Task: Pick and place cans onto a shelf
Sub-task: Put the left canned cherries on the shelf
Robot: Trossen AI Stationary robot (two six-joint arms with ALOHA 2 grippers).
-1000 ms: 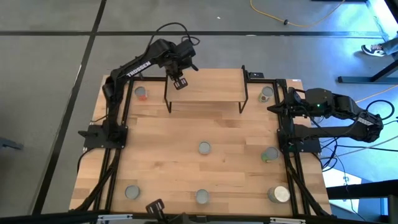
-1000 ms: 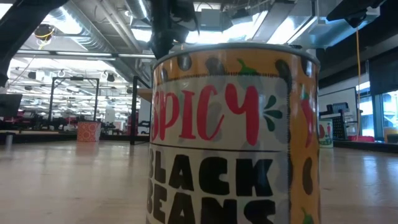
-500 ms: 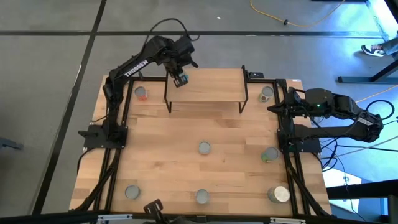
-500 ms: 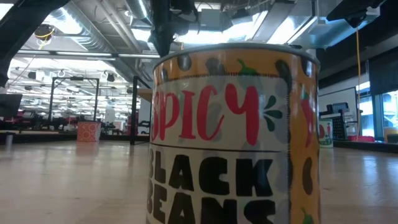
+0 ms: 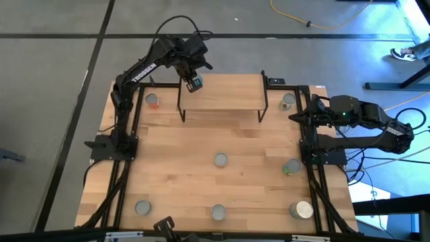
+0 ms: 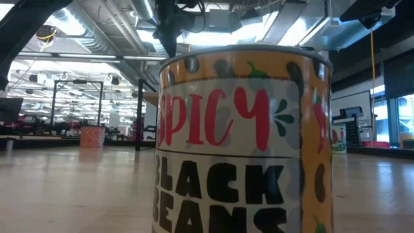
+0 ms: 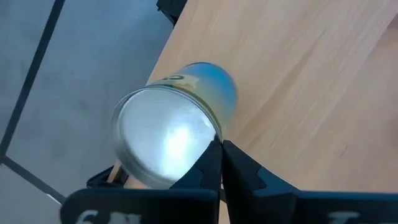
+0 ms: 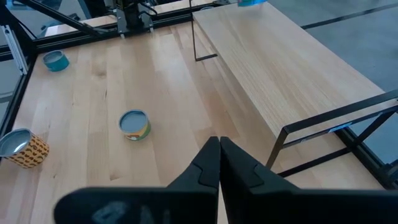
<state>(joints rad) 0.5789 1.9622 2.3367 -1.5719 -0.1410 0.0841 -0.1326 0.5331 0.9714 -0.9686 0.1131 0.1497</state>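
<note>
A blue-labelled can (image 7: 177, 127) with a silvery top stands on the light wood top of the shelf (image 5: 225, 94), at its far left corner; it also shows in the high view (image 5: 195, 83). My left gripper (image 7: 221, 149) is shut, just above and beside that can's top rim. My right gripper (image 8: 219, 146) is shut and empty, and waits at the table's right edge (image 5: 297, 116). The other cans stand upright on the tabletop. My left gripper's shut fingertips (image 7: 214, 152) stand right at the can's top rim (image 7: 208, 134), coming from above. I cannot tell whether they touch it. The can stands upright on the shelf's plank.
Cans stand left of the shelf (image 5: 153, 101), right of it (image 5: 288, 102), mid-table (image 5: 221, 160), at the right edge (image 5: 291, 166), and along the near edge (image 5: 142, 207), (image 5: 218, 212); a wider one (image 5: 303, 210) is near right. A black-beans can (image 6: 242, 142) fills the low view.
My left gripper has risen a little above the shelf's far left corner, and the blue can now shows beneath it.
</note>
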